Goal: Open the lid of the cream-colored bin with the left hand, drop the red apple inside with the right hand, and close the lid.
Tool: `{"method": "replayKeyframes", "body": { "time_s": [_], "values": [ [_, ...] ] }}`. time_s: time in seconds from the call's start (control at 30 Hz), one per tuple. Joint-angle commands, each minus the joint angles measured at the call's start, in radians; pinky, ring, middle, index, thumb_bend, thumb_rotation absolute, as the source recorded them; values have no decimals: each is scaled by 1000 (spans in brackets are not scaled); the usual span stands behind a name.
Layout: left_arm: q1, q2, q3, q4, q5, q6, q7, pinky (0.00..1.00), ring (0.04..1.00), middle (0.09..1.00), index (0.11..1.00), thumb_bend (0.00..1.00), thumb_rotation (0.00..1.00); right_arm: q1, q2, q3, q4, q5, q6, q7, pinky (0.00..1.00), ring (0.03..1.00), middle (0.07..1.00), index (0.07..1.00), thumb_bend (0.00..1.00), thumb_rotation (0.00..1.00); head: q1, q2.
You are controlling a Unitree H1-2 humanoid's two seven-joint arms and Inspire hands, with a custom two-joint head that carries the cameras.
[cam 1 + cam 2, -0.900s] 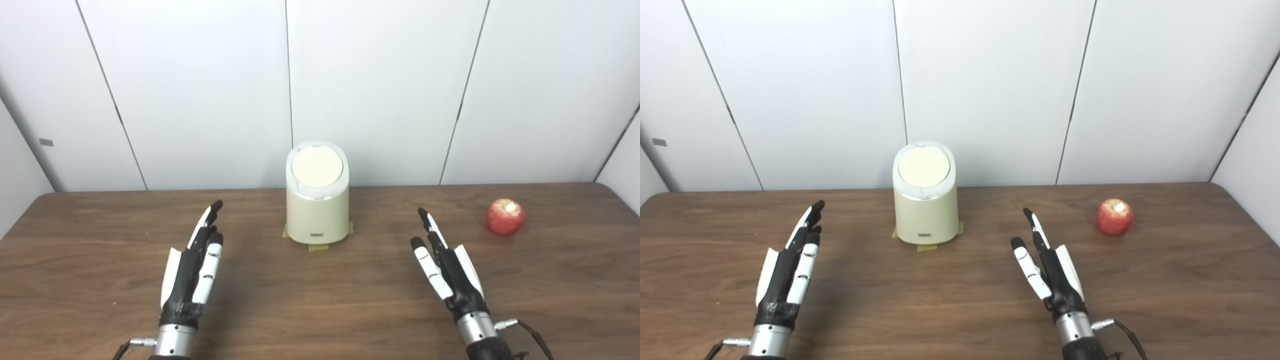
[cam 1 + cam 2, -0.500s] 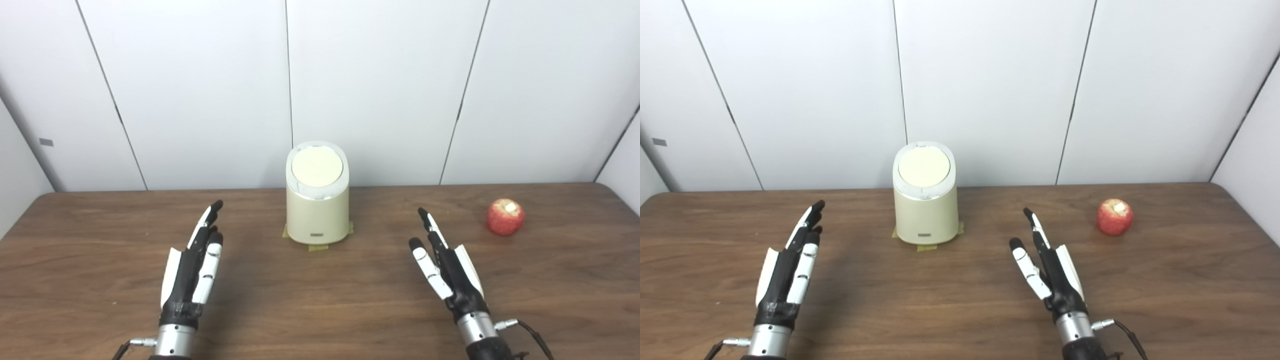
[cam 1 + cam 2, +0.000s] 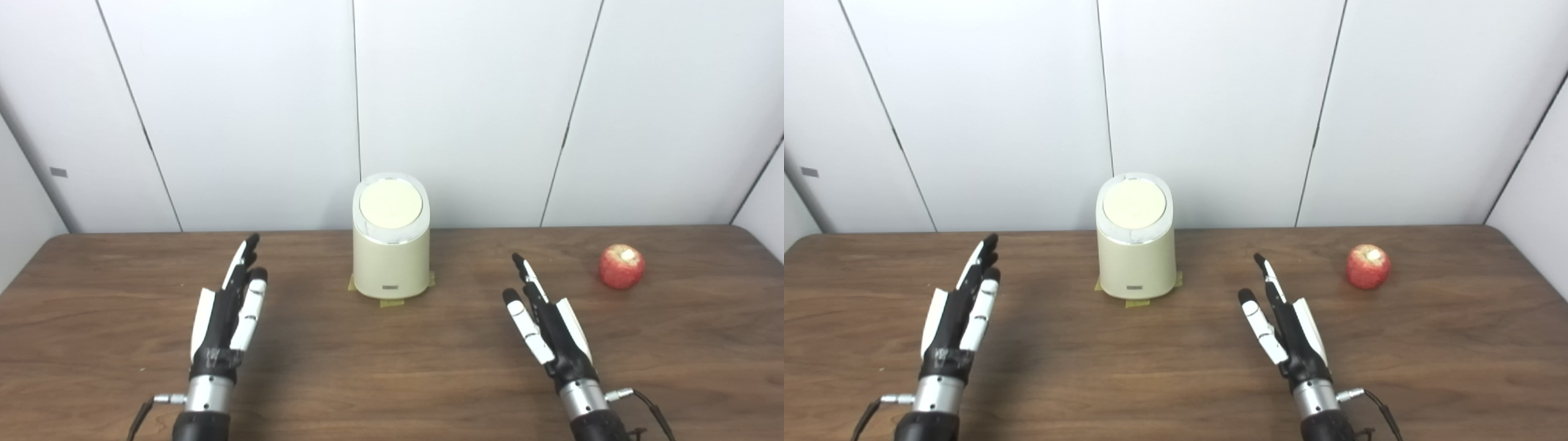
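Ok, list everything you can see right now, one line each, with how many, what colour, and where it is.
bin: one, cream, upright at the back middle of the table, lid shut
lid: one, pale cream disc in a white ring, on top of the bin
tape: yellowish bits, under the bin's base
apple: one, red, on the table far right of the bin
table: one, dark brown wood, fills the lower half
wall: white panels with dark seams, behind the table
left hand: one, black and white, open, front left, holding nothing
right hand: one, black and white, open, front right, holding nothing
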Motion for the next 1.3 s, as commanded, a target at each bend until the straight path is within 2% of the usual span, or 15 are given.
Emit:
{"method": "replayKeyframes", "body": {
  "time_s": [0.0, 0.1, 0.27, 0.37, 0.5, 0.57, 0.73, 0.83, 0.9, 0.97, 1.13, 1.27],
  "values": [
    [-107, 1, -1, -44, 6, 39, -4, 990, 999, 1000, 999, 523, 786, -30, 4, -2, 2, 0, -19, -12, 988, 1000, 1000, 983, 223, 1000, -2, -1],
    [-195, 1, -10, -37, 13, 124, -15, 999, 1000, 1000, 1000, 567, 702, -30, 7, 1, 2, -8, -21, -16, 984, 1000, 1000, 987, 237, 1000, -9, -3],
    [-319, -3, -48, -12, 45, 256, -32, 1000, 1000, 1000, 1000, 636, 650, -27, 7, 9, -5, -24, -14, -19, 976, 1000, 1000, 991, 236, 1000, -10, -3],
    [-374, -8, -74, 7, 80, 320, -32, 1000, 1000, 1000, 1000, 680, 643, -28, 4, 10, -3, -27, -16, -17, 981, 1000, 1000, 998, 258, 1000, -7, -2],
    [-443, -26, -96, 37, 114, 392, -21, 1000, 1000, 1000, 1000, 762, 556, -30, 2, 12, -3, -34, -17, -19, 977, 1000, 1000, 989, 275, 1000, -7, -2],
    [-466, -36, -103, 54, 121, 409, -17, 1000, 1000, 1000, 1000, 789, 503, -29, 5, 11, -3, -33, -20, -21, 965, 1000, 1000, 990, 276, 1000, -8, -4],
    [-494, -53, -127, 87, 141, 430, -18, 1000, 1000, 1000, 1000, 798, 451, -26, 7, 10, -10, -44, -9, -26, 950, 994, 1000, 986, 259, 1000, -10, -4],
    [-517, -35, -187, 106, 225, 504, -39, 1000, 1000, 1000, 1000, 833, 434, -22, 8, 9, -13, -42, -13, -25, 953, 998, 1000, 988, 255, 1000, -7, -5],
    [-528, -26, -213, 117, 275, 529, -62, 1000, 1000, 1000, 1000, 864, 403, -23, 4, 12, -11, -49, -18, -26, 946, 996, 1000, 987, 258, 1000, -7, -5],
    [-537, -21, -225, 138, 330, 533, -87, 1000, 1000, 1000, 1000, 905, 385, -21, 4, 11, -14, -47, -11, -22, 950, 997, 1000, 987, 250, 1000, -7, -4],
    [-548, -34, -207, 172, 429, 533, -138, 1000, 1000, 1000, 1000, 964, 323, -18, 10, 9, -26, -38, 8, -17, 951, 996, 1000, 991, 258, 1000, -15, -3],
    [-547, -28, -217, 188, 527, 533, -190, 1000, 1000, 1000, 1000, 989, 338, -17, 8, 12, -26, -44, 4, -21, 938, 993, 1000, 989, 255, 1000, -16, -2]
  ]
}}
